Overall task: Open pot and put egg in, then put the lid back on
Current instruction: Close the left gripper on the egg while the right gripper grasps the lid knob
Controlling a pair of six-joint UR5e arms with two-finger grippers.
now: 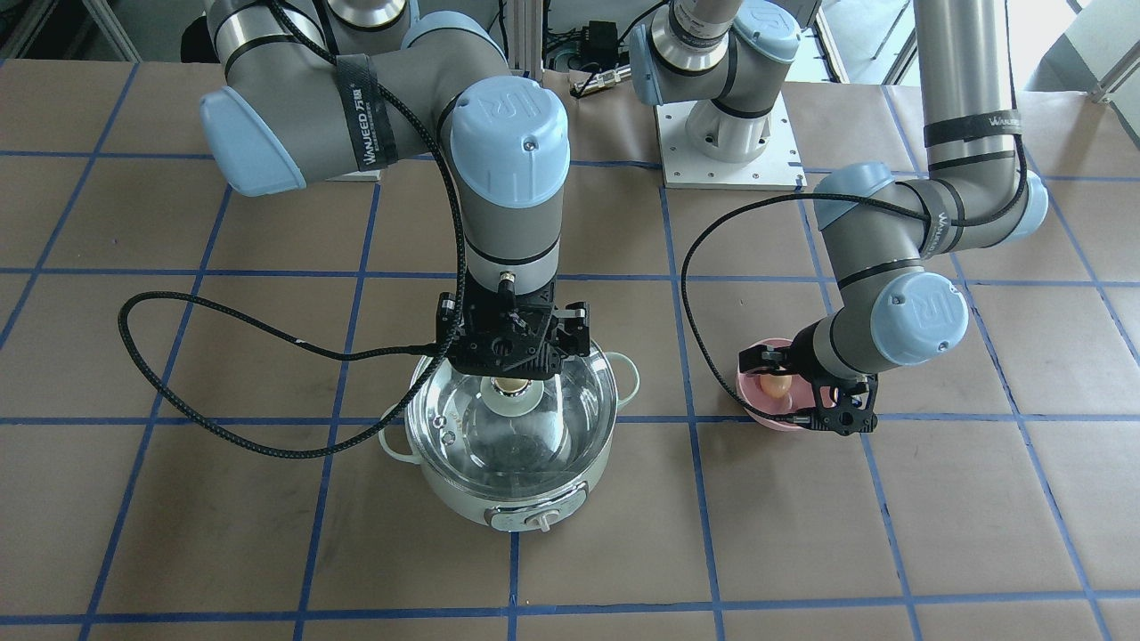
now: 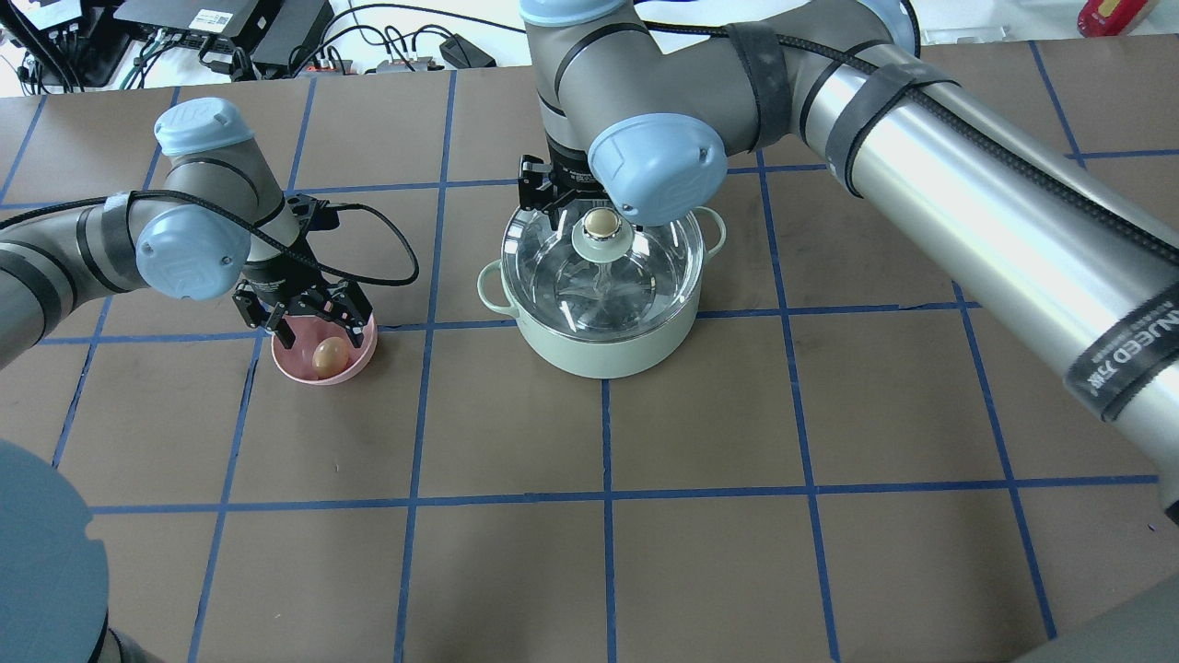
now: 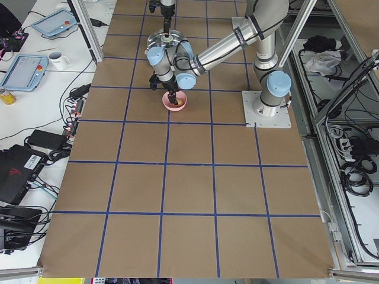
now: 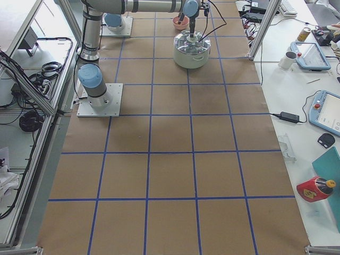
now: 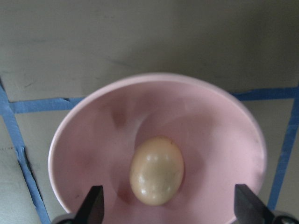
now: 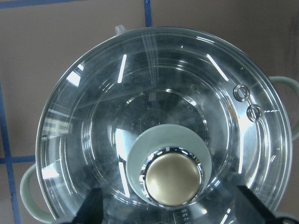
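The left fingers (image 5: pixel 95 205) stand wide apart either side of the egg (image 5: pixel 156 170), which lies in the pink bowl (image 5: pixel 210 130) on the desk (image 2: pixel 516 571), seemingly poised to close on it. The right fingers (image 6: pixel 92 205), also spread wide, flank the beige knob (image 6: pixel 173 178) of the glass lid (image 6: pixel 93 116), which sits closed on the mint-green pot (image 2: pixel 599 354), probably so the lid comes off first.

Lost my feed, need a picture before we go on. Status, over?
Left gripper open, over egg in pink bowl. Right gripper open above lid knob. Lid on pot, blocking egg's way in.
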